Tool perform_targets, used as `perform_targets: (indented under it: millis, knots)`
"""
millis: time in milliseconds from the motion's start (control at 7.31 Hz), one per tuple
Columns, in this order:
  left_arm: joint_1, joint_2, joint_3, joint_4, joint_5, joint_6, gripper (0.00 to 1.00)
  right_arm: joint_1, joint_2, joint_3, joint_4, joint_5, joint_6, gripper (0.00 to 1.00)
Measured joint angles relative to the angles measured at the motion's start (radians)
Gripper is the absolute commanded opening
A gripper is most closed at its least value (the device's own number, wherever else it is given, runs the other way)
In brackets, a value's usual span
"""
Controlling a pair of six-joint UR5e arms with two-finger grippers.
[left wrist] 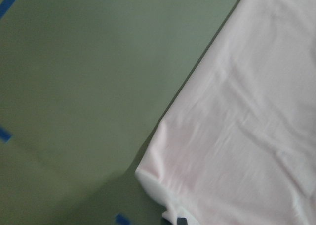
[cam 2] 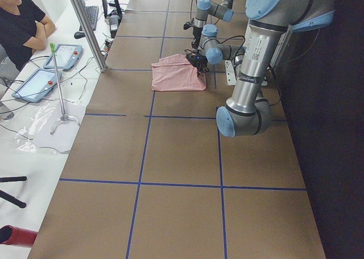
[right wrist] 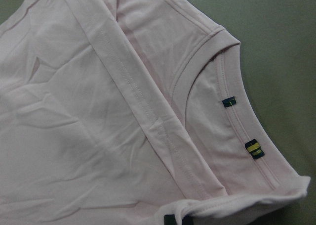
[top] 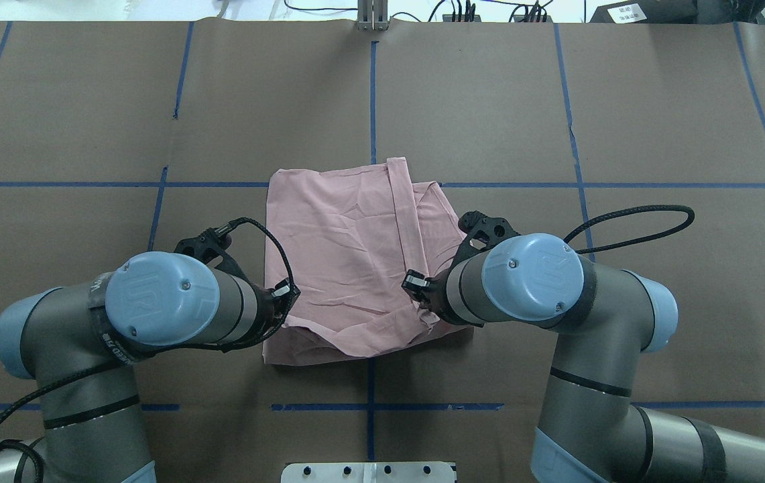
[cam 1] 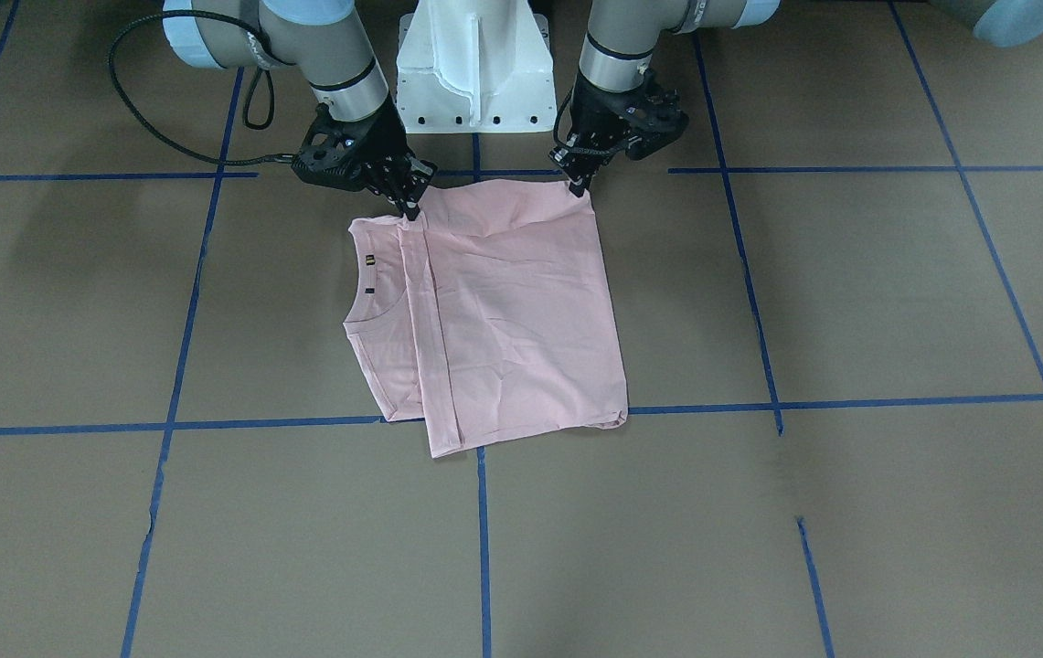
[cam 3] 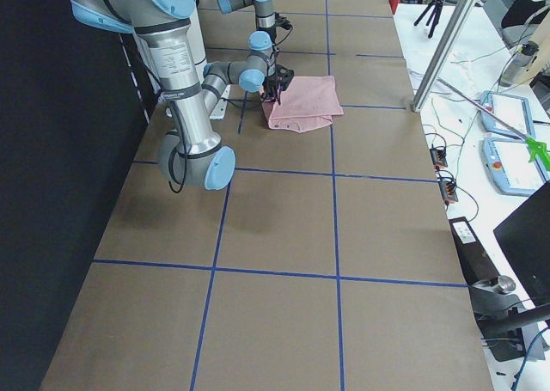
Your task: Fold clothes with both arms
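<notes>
The pale pink T-shirt point(cam 1: 512, 302) lies folded on the brown table, its print hidden. The ribbed collar point(right wrist: 197, 71) with small tags is on my right side. My left gripper point(cam 1: 580, 187) pinches the shirt's corner nearest the robot base; the left wrist view shows that corner point(left wrist: 163, 180) at its fingertips. My right gripper point(cam 1: 413, 215) pinches the near edge by the folded hem strip point(right wrist: 143, 106). In the overhead view both wrists cover the gripped spots on the shirt point(top: 355, 261), and the near edge looks slightly raised.
The white pedestal base point(cam 1: 475, 68) stands just behind the shirt. Blue tape lines point(cam 1: 484, 512) grid the table. A black cable point(top: 630, 221) loops beside the right arm. A seated person point(cam 2: 20, 20) and tablets point(cam 2: 34, 82) are beyond the table's far edge.
</notes>
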Motion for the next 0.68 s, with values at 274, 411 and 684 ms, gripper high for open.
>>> perform_targets:
  millis: [274,411,684]
  knots:
    - [-0.09,-0.026,0.064,-0.055,-0.001,0.017,0.0,0.074,0.063,-0.096,0.016,0.005,-0.028,0.0]
    - [-0.165,-0.071,0.158,-0.111,-0.004,0.049,0.09,0.135,0.15,-0.216,0.029,0.023,-0.039,0.0]
    - [-0.303,-0.185,0.452,-0.293,-0.005,0.157,1.0,0.253,0.309,-0.5,0.109,0.074,-0.06,0.99]
